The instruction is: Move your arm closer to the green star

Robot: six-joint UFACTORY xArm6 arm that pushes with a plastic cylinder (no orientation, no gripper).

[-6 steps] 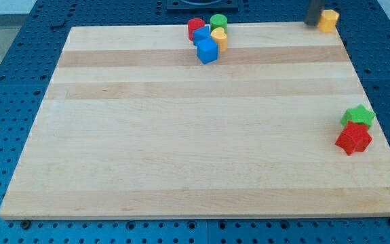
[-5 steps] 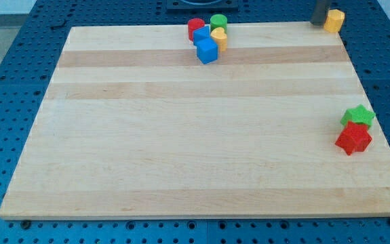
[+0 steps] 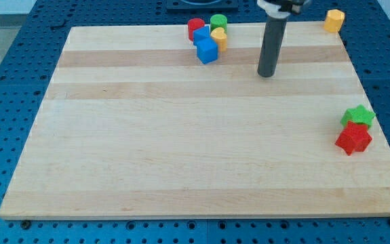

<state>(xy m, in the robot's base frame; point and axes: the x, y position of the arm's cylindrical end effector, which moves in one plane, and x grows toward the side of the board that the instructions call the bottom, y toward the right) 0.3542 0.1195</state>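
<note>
Pretty bright, even light all over, looks like it's coming from overhead. The wooden surface (image 3: 181, 135) has no harsh glare, just a soft sheen. Shadows are small and faint, tucked close under the blocks. Everything's reasonably sharp, only a bit soft from low resolution.

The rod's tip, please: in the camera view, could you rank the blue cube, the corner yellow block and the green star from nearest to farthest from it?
From my tip:
1. Blue cube, toward the view's left.
2. Corner yellow block, at the view's top right.
3. Green star, at the right edge, beside the red star.
</note>
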